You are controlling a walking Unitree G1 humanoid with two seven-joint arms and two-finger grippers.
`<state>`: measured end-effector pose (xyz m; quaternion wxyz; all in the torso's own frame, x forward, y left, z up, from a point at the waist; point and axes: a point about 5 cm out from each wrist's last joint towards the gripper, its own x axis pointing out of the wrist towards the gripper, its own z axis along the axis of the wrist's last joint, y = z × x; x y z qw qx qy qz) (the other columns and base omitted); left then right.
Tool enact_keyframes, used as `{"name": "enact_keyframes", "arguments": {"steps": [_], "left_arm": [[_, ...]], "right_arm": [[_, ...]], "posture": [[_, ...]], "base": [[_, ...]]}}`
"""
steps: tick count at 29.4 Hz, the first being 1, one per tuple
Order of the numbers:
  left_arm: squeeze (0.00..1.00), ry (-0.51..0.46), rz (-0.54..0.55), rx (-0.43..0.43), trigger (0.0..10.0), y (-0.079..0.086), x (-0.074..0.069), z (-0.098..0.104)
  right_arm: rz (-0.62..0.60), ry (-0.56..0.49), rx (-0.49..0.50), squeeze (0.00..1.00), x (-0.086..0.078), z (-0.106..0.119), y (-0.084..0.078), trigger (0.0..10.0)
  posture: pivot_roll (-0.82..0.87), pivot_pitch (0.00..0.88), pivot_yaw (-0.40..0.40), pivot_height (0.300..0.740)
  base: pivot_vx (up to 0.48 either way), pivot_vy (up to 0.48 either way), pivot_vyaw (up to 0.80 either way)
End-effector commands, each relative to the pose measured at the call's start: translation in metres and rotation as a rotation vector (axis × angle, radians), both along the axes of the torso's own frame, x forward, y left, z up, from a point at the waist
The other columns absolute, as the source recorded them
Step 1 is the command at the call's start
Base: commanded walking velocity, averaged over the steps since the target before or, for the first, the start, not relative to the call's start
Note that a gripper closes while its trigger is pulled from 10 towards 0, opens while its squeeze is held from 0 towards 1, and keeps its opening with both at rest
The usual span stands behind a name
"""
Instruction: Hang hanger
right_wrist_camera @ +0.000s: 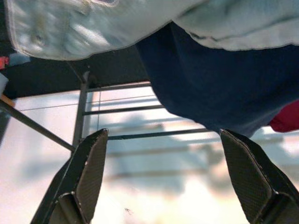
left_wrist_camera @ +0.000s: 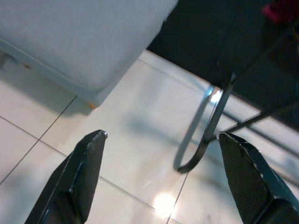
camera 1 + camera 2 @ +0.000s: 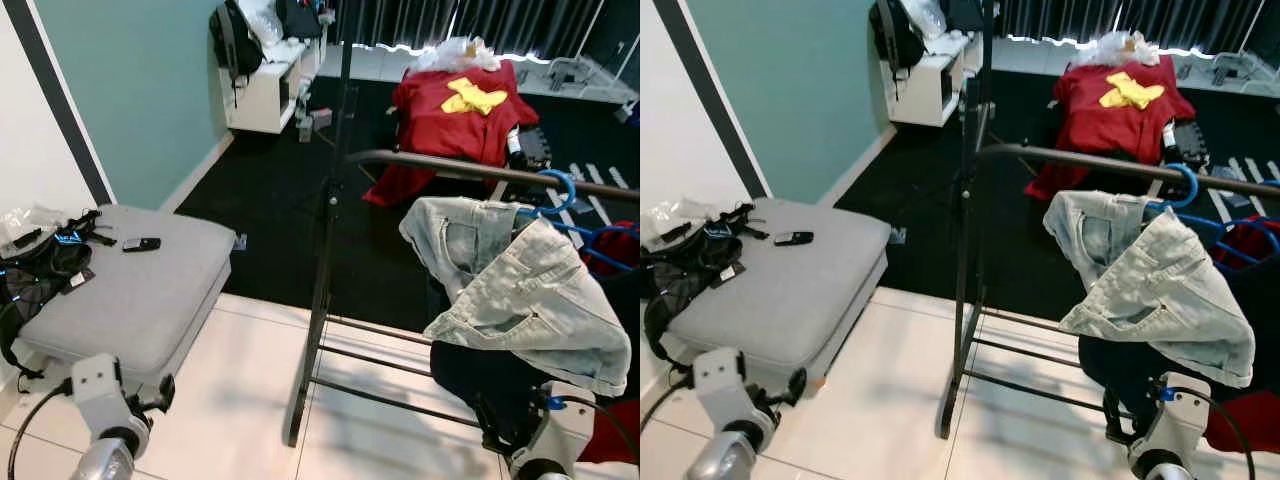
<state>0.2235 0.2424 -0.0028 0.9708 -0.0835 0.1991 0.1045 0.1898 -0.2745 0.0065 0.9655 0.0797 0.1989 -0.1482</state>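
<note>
Blue plastic hanger (image 3: 560, 195) already hooked on the rack rail (image 3: 450, 166) with denim shorts (image 3: 520, 290) draped over it, looks light, stiff, a bit slick, so grip the hook neck; left gripper (image 2: 161, 179) and right gripper (image 1: 163, 175) both spread wide, empty, well above the floor.

1. You are in a home, in a room used for clothes.
2. You see a clothes rack (image 3: 330, 260) with pale jeans (image 3: 520, 285) hung over its bar.
3. A grey cushion seat (image 3: 140, 290) sits on white floor tiles (image 3: 250, 400).
4. Dark curtains (image 3: 470, 22) hang at the back, by a teal wall (image 3: 140, 80).
</note>
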Motion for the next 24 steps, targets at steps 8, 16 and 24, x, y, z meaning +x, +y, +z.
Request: {"name": "enact_keyframes", "arguments": {"steps": [8, 16, 24], "left_arm": [[0.0, 0.01, -0.144, 0.043, 10.0, -0.028, 0.015, -0.005], [0.0, 0.008, -0.137, 0.029, 10.0, -0.031, 0.027, -0.008], [0.0, -0.008, -0.133, 0.029, 10.0, -0.03, 0.029, -0.008]], "right_arm": [[-0.023, -0.037, 0.059, 0.0, 0.007, -0.005, 0.003, 10.0], [0.007, -0.05, 0.072, 0.0, 0.021, -0.006, 0.003, 10.0], [0.012, -0.055, 0.084, 0.0, 0.021, -0.007, -0.001, 10.0]], "posture": [[0.05, 0.0, -0.006, 0.74], [0.02, 0.0, -0.015, 0.74], [0.01, 0.0, -0.043, 0.74]], "base": [[0.0, 0.0, 0.0], [0.0, 0.0, 0.0], [0.0, 0.0, 0.0]]}}
